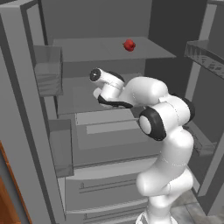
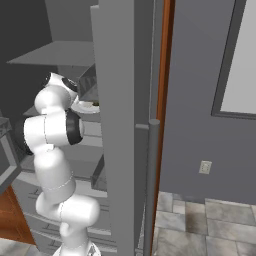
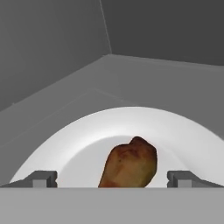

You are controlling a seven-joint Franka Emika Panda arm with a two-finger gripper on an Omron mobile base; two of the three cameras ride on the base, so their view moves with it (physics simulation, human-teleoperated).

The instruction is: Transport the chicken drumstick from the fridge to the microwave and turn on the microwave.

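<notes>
The chicken drumstick (image 3: 130,164) is golden-brown and lies on a white plate (image 3: 87,131) on a grey shelf inside the fridge (image 1: 26,109). My gripper (image 3: 111,178) is open just in front of it. One dark fingertip (image 3: 41,177) stands to the left of the drumstick and the other to its right, and neither touches it. In the left base view the white arm reaches into the middle shelf. The plate's rim (image 2: 85,106) shows past the arm in the right base view. The microwave is out of view.
A small red round item (image 1: 129,45) sits on the upper shelf (image 1: 87,48). Translucent door bins (image 1: 48,72) hang at the left, and drawers (image 1: 109,188) lie below the arm. The open fridge door (image 2: 120,125) stands close on the arm's right, beside a wooden panel (image 2: 162,100).
</notes>
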